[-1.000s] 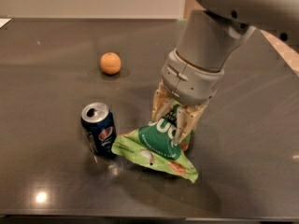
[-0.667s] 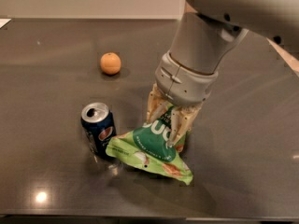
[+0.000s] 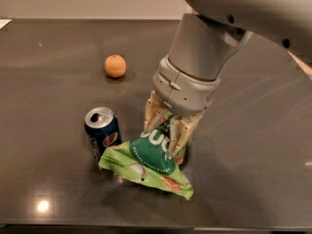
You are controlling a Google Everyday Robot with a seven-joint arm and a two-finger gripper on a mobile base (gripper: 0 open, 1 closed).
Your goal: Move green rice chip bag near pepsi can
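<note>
The green rice chip bag (image 3: 146,162) is a crinkled light-green bag with a dark green round label. It is tilted at my gripper (image 3: 165,130), its lower edge on or just above the dark table (image 3: 48,57). My gripper comes down from the upper right and its tan fingers (image 3: 173,136) are opening around the bag's top edge. The pepsi can (image 3: 103,131), dark blue with a silver top, stands upright just left of the bag. The bag's left corner reaches the can's base.
An orange round fruit (image 3: 115,66) lies on the table behind and slightly right of the can. The table's front edge runs along the bottom of the view. My large grey arm (image 3: 204,52) fills the upper right.
My gripper has carried the bag a little to the left, closer to the can. The can and the orange have not moved.
</note>
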